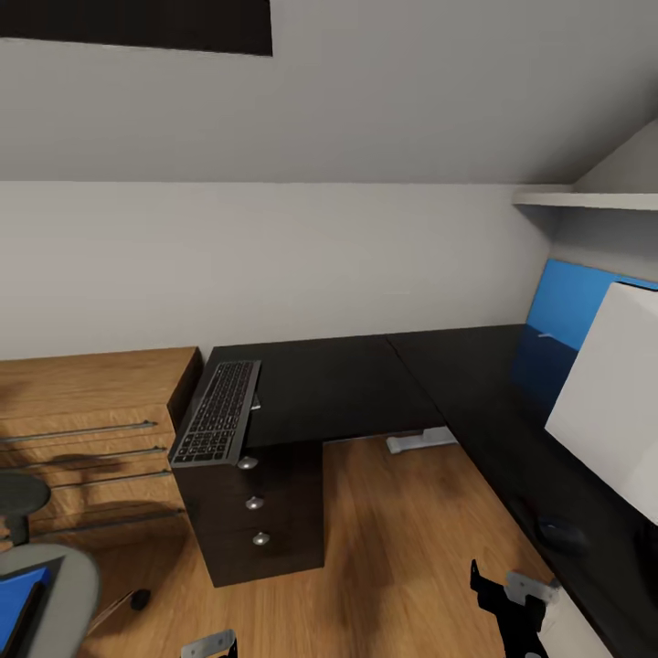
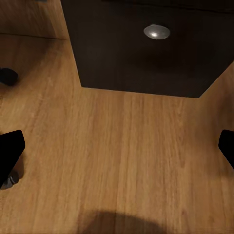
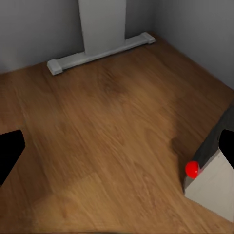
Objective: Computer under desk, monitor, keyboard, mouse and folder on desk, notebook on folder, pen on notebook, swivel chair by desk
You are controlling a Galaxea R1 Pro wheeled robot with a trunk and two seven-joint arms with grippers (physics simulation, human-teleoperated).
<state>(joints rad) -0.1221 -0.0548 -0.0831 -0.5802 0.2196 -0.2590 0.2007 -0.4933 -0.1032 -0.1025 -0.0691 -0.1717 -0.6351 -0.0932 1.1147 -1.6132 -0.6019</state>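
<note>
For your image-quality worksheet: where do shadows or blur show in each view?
Head view: soft dark shadows on the floor beside the desk. Left wrist view: a rounded shadow on the floor, and a glint on the knob. Right wrist view: slightly soft floor grain.

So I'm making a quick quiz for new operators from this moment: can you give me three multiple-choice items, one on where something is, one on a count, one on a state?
1. Where does the keyboard lie?
A. on the floor
B. at the left edge of the desk, overhanging it
C. on the swivel chair

2. How many round silver knobs show on the drawer front in the head view?
A. one
B. three
C. five

3. How do the left gripper's fingers stand?
A. spread apart, nothing between them
B. shut on the mouse
C. shut on the folder

Key: 1 B, its edge juts past the desktop above the drawers. 2 B, three knobs run down the front. 3 A, bare floor shows between the fingers.
</note>
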